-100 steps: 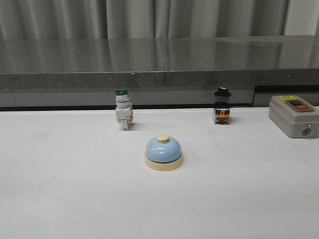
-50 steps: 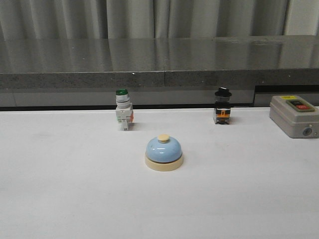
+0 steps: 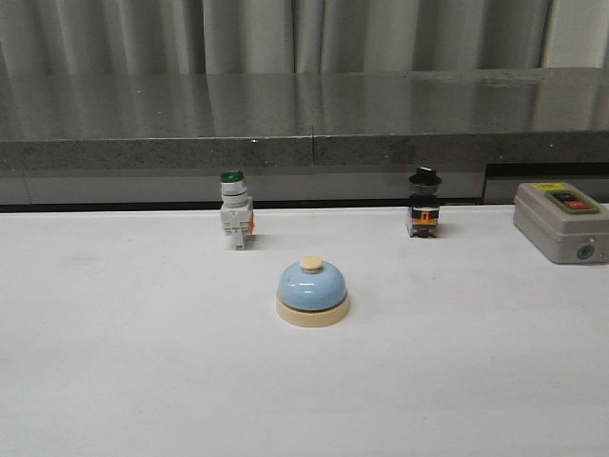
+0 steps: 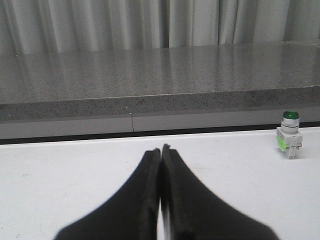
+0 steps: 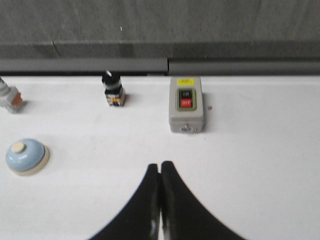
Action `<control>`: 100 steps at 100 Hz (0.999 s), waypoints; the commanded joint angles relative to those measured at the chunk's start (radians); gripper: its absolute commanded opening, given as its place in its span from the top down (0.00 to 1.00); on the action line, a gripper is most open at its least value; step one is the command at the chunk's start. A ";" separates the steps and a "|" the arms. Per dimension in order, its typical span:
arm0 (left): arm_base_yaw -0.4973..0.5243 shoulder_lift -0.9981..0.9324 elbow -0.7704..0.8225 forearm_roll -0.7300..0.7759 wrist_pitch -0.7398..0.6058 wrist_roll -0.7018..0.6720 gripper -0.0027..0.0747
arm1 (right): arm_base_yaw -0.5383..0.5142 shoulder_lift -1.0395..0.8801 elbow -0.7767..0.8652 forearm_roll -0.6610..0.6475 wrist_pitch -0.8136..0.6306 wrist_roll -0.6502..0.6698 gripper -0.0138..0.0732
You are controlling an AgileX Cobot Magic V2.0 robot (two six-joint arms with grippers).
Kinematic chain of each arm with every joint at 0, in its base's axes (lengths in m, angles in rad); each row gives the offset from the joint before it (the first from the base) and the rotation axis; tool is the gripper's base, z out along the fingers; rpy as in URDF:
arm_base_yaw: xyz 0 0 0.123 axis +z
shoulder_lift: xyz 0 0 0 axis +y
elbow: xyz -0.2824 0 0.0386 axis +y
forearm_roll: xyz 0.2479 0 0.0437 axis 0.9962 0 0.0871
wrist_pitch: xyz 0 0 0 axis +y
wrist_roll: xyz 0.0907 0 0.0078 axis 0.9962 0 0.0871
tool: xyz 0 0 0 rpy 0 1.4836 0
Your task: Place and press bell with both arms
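The light-blue dome bell (image 3: 312, 292) with cream base and cream knob stands upright on the white table, near its middle. It also shows in the right wrist view (image 5: 26, 156), well apart from the fingers. My left gripper (image 4: 161, 148) is shut and empty above bare table; the bell is out of its view. My right gripper (image 5: 160, 164) is shut and empty above bare table. Neither arm shows in the front view.
A green-capped white pushbutton switch (image 3: 235, 209) stands behind the bell to the left. A black-knobbed switch (image 3: 424, 203) stands behind to the right. A grey box with red and green buttons (image 3: 561, 221) sits at the far right. A dark stone ledge (image 3: 304, 124) runs along the back.
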 commanded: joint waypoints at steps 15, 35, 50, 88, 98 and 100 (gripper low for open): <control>0.003 -0.029 0.041 0.000 -0.084 -0.007 0.99 | -0.006 0.239 -0.165 0.003 0.024 0.000 0.91; 0.003 -0.029 0.041 0.000 -0.084 -0.007 0.99 | -0.005 0.357 -0.167 0.054 -0.034 -0.001 0.91; 0.003 -0.029 0.041 0.000 -0.084 -0.007 0.99 | 0.037 0.447 -0.193 0.057 -0.027 -0.002 0.91; 0.003 -0.029 0.041 0.000 -0.084 -0.007 0.99 | 0.266 0.817 -0.428 0.057 -0.034 -0.002 0.91; 0.003 -0.029 0.041 0.000 -0.084 -0.007 0.99 | 0.311 0.918 -0.508 0.057 -0.034 -0.002 0.91; 0.003 -0.029 0.041 0.000 -0.084 -0.007 0.99 | 0.320 0.939 -0.518 0.057 -0.034 -0.002 0.91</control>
